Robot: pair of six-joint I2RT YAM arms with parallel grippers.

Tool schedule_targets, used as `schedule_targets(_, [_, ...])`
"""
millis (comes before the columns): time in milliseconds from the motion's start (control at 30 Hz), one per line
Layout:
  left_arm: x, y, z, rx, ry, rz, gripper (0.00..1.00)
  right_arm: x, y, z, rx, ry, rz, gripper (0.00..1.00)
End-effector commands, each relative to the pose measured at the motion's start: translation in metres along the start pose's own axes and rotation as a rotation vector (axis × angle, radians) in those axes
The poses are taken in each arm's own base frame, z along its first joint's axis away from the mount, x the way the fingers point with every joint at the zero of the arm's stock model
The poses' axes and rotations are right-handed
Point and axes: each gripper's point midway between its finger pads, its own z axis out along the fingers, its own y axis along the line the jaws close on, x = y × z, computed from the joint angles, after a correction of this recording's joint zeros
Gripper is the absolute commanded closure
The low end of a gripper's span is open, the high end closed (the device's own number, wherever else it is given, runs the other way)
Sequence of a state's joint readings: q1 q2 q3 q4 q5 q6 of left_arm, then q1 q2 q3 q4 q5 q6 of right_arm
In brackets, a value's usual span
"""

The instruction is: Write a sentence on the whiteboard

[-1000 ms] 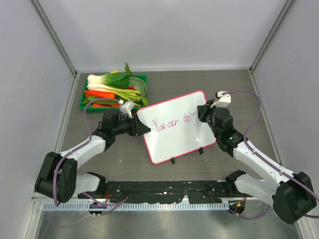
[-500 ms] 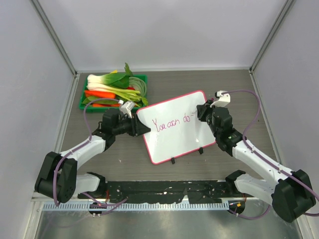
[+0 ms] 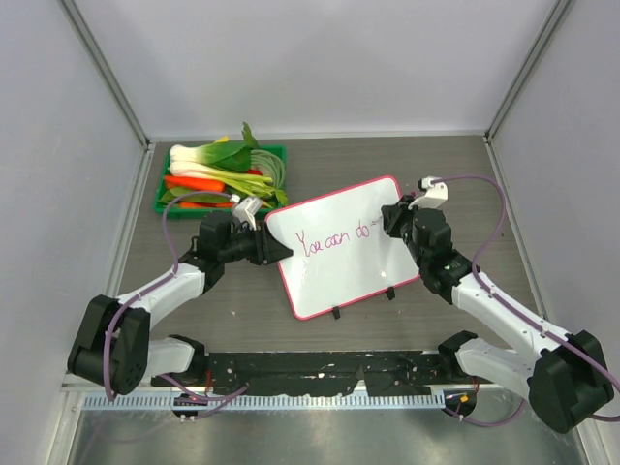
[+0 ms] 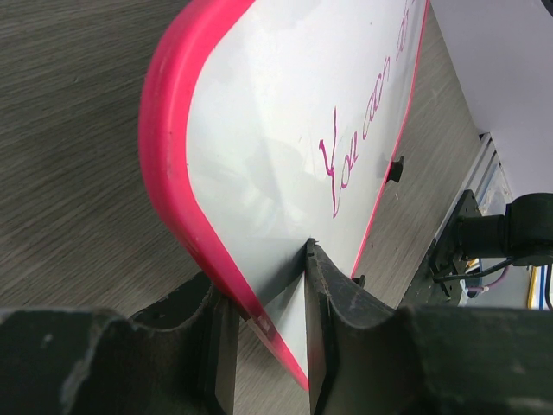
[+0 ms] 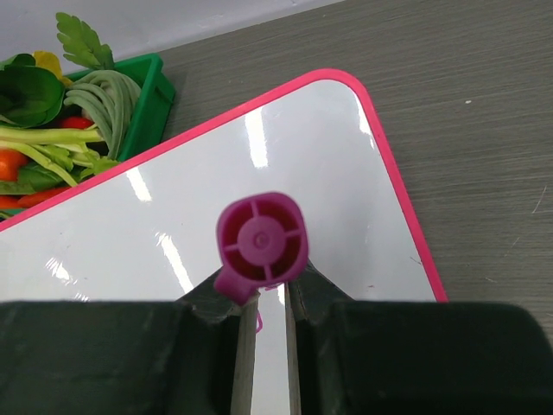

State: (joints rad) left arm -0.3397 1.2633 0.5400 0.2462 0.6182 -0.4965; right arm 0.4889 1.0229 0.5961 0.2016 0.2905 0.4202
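Three words, "You can do", of the sentence (image 3: 334, 239) stand in thin pink-purple cursive on the whiteboard (image 3: 339, 279), and only a small stroke is visible after "do", so I judge the last word is left to write. The glossy white board with pink-red frame lies at an angle in the middle of the counter (image 3: 455, 165); the left pincer (image 4: 268, 294) pinches its left edge, and the right pincer (image 5: 263, 298) pinches a purple marker (image 5: 262, 238) over its right part
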Motion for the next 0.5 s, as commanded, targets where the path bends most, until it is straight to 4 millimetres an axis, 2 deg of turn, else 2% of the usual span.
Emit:
schedule_targets(0, [0.015, 0.062, -0.004, -0.254, 0.017, 0.119, 1.00, 0.017, -0.007, -0.006, 0.010, 0.054, -0.012, 0.99])
schedule_targets(467, [0.016, 0.062, -0.004, -0.252, 0.019, 0.120, 1.00, 0.028, -0.011, -0.016, 0.001, 0.093, -0.023, 0.99])
